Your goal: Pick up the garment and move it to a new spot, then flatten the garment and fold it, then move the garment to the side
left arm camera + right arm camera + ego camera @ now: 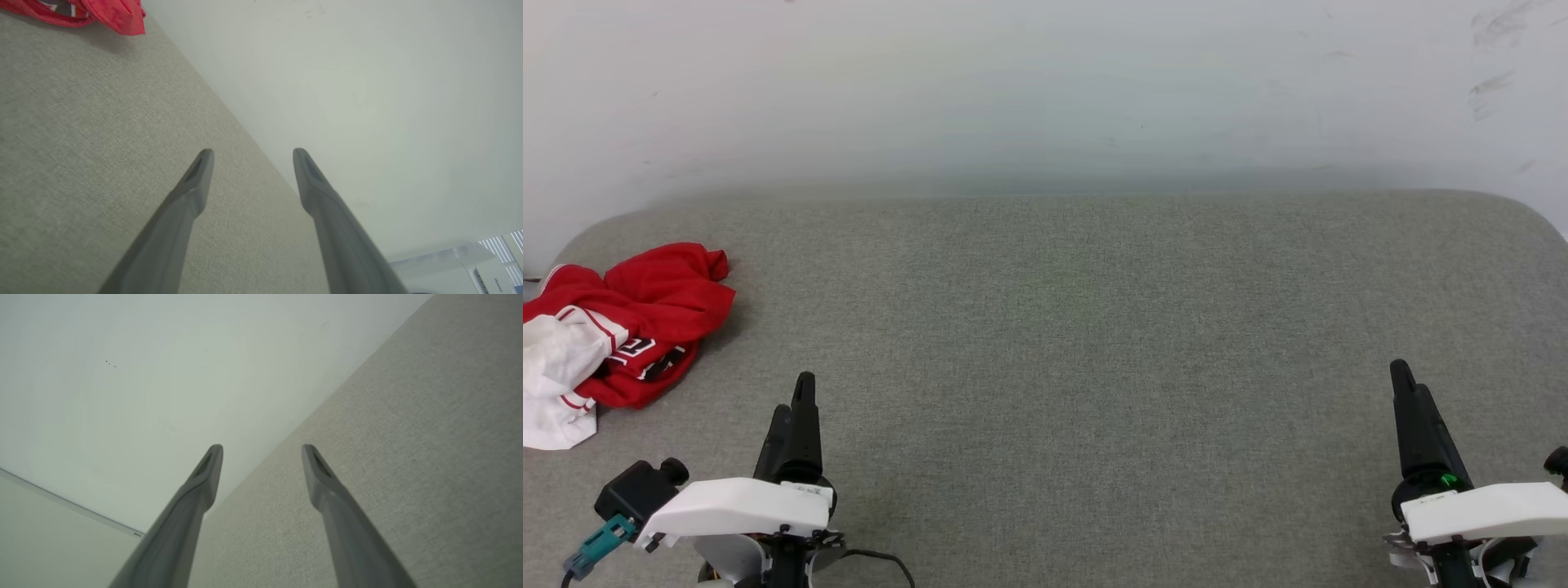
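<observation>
A: What could go wrong from here?

B: Start nearest us. The left gripper (pixel 794 392), two long dark fingers on a white wrist shell, hangs near the front edge of the grey fabric-covered top (pixel 1094 367). Its jaws are spread wide with nothing between them. The matching right gripper (pixel 1407 377) is just as wide and empty, toward the front right corner. Neither touches cloth. I judge the risk lies in the first pinch. The crumpled red short-sleeved jersey (pixel 645 318) with white sleeves is bunched in a heap, so the fingers may catch one loose layer or a sleeve. That would lift a tangle and make flattening harder.

A: Anything else?

B: It lies hard by the left edge, so a sideways nudge instead of a clean pinch could push it over. A deep grab could also nip the top's own cover.

A: And where is it, relative to the tools?

B: It is beyond the left gripper and out to its left, near but apart, along the left edge toward the back left corner. The right gripper is well apart from it, across the whole top. Farthest off, the pale wall (pixel 1045 90) rises behind the back edge.
</observation>
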Controlling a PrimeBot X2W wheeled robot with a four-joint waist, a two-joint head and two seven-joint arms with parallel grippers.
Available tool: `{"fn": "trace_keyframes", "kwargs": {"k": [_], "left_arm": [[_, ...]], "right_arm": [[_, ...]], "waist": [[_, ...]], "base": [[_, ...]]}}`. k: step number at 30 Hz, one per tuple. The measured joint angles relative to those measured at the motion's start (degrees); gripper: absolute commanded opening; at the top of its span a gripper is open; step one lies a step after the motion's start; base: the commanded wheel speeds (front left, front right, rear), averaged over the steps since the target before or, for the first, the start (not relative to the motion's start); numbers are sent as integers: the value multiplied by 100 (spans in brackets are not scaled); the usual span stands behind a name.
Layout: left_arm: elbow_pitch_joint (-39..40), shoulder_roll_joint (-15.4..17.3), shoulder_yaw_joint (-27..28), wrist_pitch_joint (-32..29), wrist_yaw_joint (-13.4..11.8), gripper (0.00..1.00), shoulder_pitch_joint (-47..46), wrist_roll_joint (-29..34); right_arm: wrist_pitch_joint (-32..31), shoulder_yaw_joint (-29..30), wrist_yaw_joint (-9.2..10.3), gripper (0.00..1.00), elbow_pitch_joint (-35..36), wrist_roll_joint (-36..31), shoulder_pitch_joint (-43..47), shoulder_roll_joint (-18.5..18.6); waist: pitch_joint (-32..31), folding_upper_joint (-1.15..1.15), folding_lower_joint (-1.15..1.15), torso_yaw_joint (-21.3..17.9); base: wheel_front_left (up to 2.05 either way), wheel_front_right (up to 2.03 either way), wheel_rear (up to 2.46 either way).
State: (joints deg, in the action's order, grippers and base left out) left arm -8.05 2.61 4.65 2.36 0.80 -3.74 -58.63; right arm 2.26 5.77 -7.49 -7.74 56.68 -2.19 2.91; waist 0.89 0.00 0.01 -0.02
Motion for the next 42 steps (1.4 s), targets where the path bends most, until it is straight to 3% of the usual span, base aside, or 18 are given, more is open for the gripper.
{"fn": "trace_keyframes", "kwargs": {"k": [13, 42], "left_arm": [[138, 11, -247, 265, -403, 100, 9, 1621], [254, 243, -817, 721, -837, 100, 10, 3524]], "right_arm": [[274, -122, 0, 100, 207, -1478, 101, 0], [733, -169, -1, 100, 479, -3708, 215, 0]], "waist": [[10, 0, 0, 5], [37, 0, -1, 20]], "base": [[0, 0, 0], [0, 0, 0]]}}
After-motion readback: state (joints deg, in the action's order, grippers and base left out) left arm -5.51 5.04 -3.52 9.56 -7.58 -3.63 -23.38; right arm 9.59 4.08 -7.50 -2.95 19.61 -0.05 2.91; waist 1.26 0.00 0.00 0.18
